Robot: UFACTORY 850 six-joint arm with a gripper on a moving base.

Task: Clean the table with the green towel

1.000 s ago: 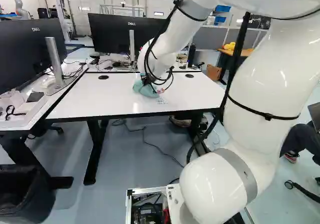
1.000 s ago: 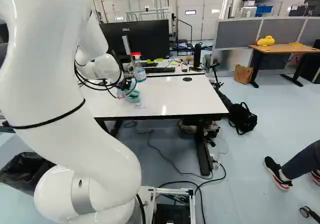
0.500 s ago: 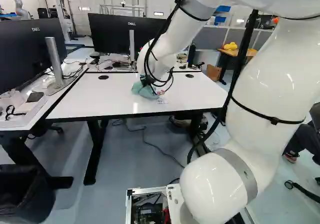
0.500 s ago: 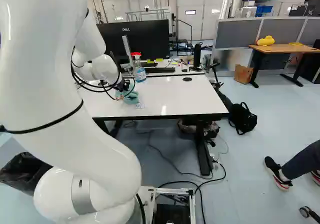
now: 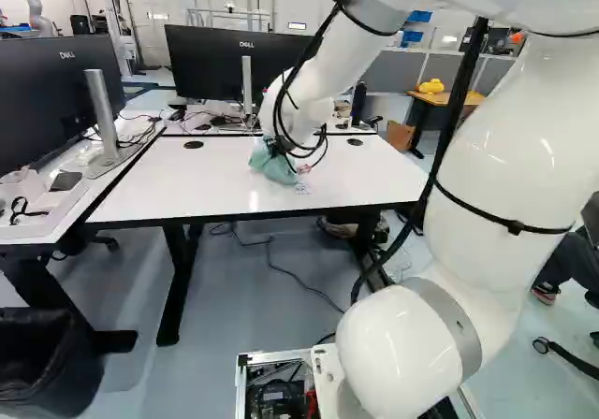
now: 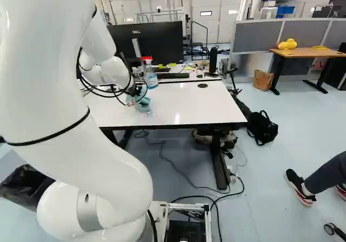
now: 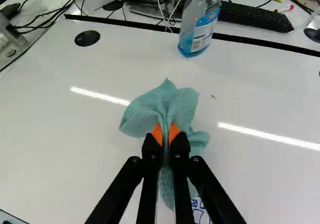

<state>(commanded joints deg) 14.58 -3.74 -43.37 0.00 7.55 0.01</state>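
Note:
In the right base view my gripper [image 6: 133, 93] is over the left part of the white table [image 6: 189, 104], largely hidden by cables. The wrist view shows the gripper [image 7: 165, 136] shut on the green towel [image 7: 162, 104], its orange pads pinching a fold from two sides. The cloth fans out ahead of the fingers and trails under them, against the tabletop. Blue drawn marks [image 7: 200, 213] show on the table beside the towel's trailing end. A tiny dark speck [image 7: 213, 97] lies on the surface beyond the towel.
A spray bottle with blue liquid [image 7: 197, 26] stands ahead of the towel, near the table's far edge. Behind it are a keyboard [image 7: 255, 16] and a monitor [image 5: 220, 64]. Another robot [image 5: 36, 3] stands far back. A black bag [image 6: 262, 127] lies on the floor beside the table.
The gripper has shifted slightly over the table with the towel held in it, and the upper arm has swung a little. The base has not moved.

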